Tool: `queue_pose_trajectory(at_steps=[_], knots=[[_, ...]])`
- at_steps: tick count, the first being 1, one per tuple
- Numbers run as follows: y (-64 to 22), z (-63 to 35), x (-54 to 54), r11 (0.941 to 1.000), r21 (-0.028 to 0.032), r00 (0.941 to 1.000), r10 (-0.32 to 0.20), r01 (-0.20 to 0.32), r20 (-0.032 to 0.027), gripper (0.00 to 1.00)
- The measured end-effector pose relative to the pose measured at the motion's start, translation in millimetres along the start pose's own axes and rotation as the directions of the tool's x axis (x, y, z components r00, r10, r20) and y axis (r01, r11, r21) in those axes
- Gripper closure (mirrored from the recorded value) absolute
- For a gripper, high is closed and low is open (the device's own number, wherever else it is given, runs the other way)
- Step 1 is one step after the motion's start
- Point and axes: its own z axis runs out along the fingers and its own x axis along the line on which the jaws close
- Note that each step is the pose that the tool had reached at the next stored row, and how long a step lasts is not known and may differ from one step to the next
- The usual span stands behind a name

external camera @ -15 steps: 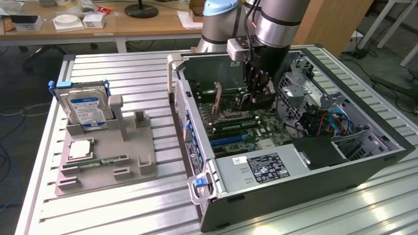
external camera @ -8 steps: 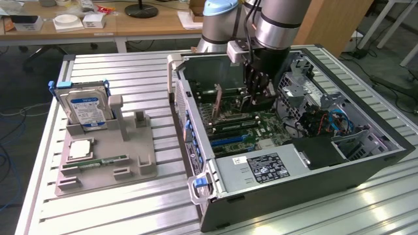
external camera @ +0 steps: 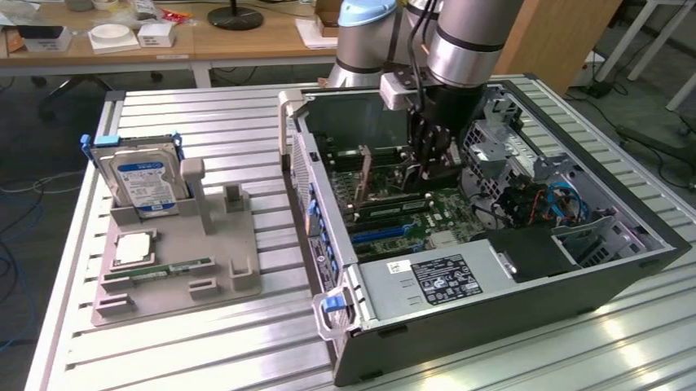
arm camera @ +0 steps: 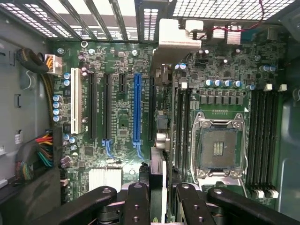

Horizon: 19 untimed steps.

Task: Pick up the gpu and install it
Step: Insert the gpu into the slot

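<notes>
Looking down into the open PC case (external camera: 511, 326) lying on its side on the slatted metal bench (external camera: 196, 350), with the arm reaching straight in over the motherboard. Got the gripper (arm camera: 159, 194) closed on the gpu (arm camera: 159, 126), pinched edge-on between the two fingers, silver bracket end pointing at the vented rear wall of the case. Sitting just beside the long blue slot (arm camera: 136, 108), on the side toward the CPU socket (arm camera: 219, 147), lined up parallel with the slots. Can't tell about actual contact with the board underneath, too hidden by the card itself. Over on the exterior view's left, well apart from the case: grey holder (external camera: 234, 244) with the hard drive (external camera: 142, 183) standing upright in it, plus a RAM stick (external camera: 163, 269) lying flat near a square chip (external camera: 133, 248).
</notes>
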Motion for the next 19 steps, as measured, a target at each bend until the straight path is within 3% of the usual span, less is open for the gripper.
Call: queue_pose_trajectory(at_steps=[3, 7, 9, 16, 19], knots=[[0.9, 1.8, 1.2, 1.0000, 0.0000, 1.0000, 0.000, 0.000, -0.0011, 0.73], [9.1, 5.5, 1.3, 1.0000, 0.0000, 1.0000, -0.001, 0.001, -0.0012, 0.73], [12.0, 7.7, 1.3, 1.0000, 0.0039, 1.0000, -0.002, 0.002, -0.0012, 0.73], [15.1, 13.8, 2.0, 0.9999, 0.0075, 1.0000, -0.008, 0.008, -0.0012, 0.73], [15.8, 15.7, 2.1, 0.9998, 0.0139, 0.9999, -0.012, 0.012, -0.0018, 0.73]])
